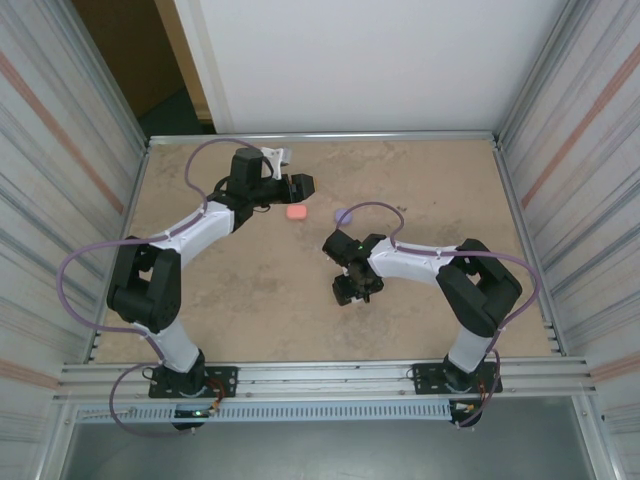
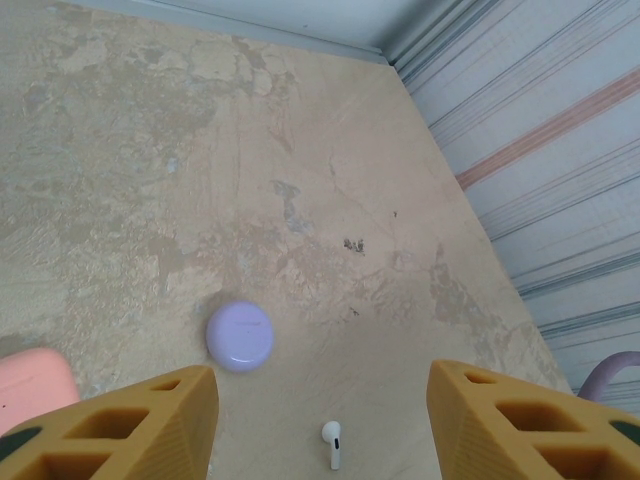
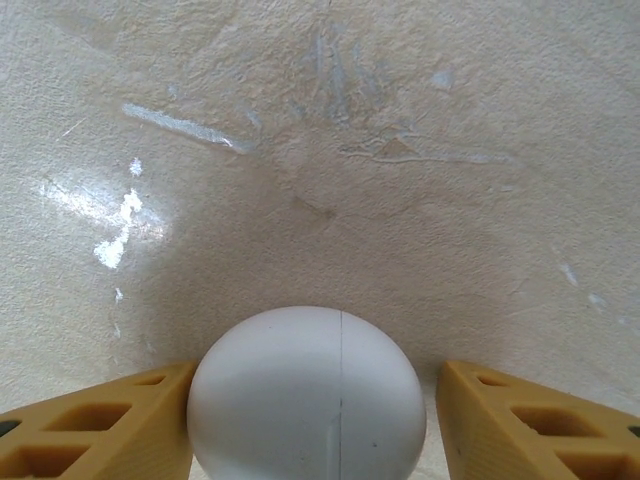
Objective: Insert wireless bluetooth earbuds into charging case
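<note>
A single white earbud (image 2: 332, 443) lies on the table between the two fingers of my left gripper (image 2: 322, 405), which is open and touches nothing. A round purple charging case (image 2: 240, 336) sits closed just beyond the left finger, and a pink case (image 2: 32, 385) shows at the left edge. In the top view, the pink case (image 1: 296, 212) and purple case (image 1: 344, 215) lie mid-table, with the left gripper (image 1: 300, 186) just behind them. My right gripper (image 3: 315, 410) straddles a closed white case (image 3: 305, 395). Its left finger touches the case; a thin gap shows at the right finger.
Striped walls (image 1: 70, 150) close in both sides of the tan table (image 1: 250, 290), and a metal rail runs along the back. The right arm (image 1: 440, 265) reaches left with its gripper (image 1: 350, 290) pointing down near the table's middle.
</note>
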